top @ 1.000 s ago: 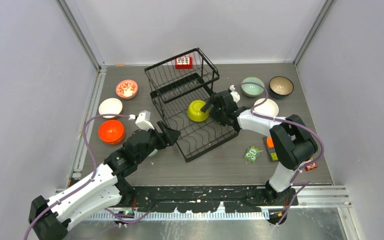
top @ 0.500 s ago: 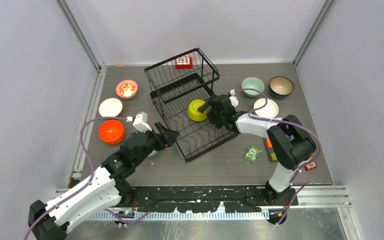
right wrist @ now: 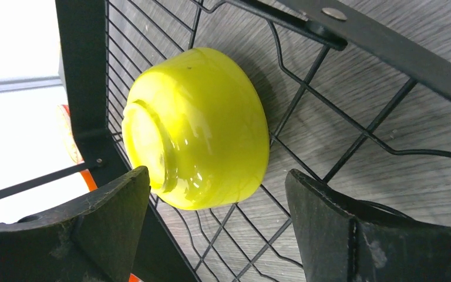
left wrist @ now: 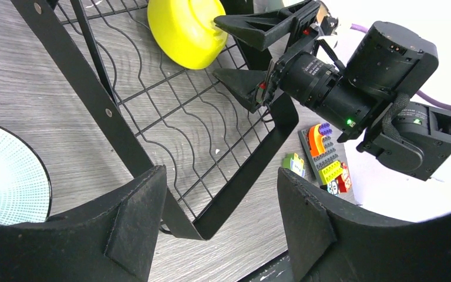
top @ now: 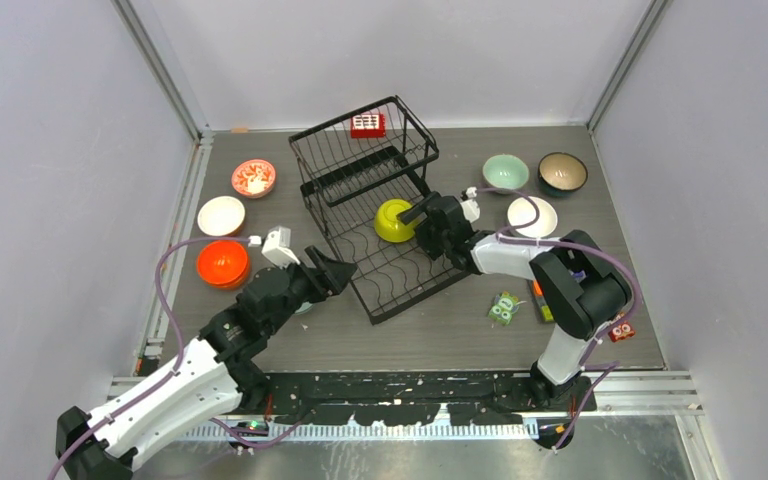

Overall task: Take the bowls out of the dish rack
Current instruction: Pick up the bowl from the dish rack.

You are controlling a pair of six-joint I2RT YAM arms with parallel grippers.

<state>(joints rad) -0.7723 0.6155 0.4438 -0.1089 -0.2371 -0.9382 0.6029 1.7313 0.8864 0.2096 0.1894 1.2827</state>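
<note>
Right wrist: right fingers [right wrist: 113, 235] apart, clear of lime bowl [right wrist: 205, 129] on dish rack [right wrist: 81, 70]; left fingers [left wrist: 135, 226] apart.

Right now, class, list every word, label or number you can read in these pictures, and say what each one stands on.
None can be read with certainty.
Camera lens on the right wrist: white lettering, too blurred to read.
Red tag on the rack: white marks, too small to read.
Owl card: a picture only, no words legible.
</note>
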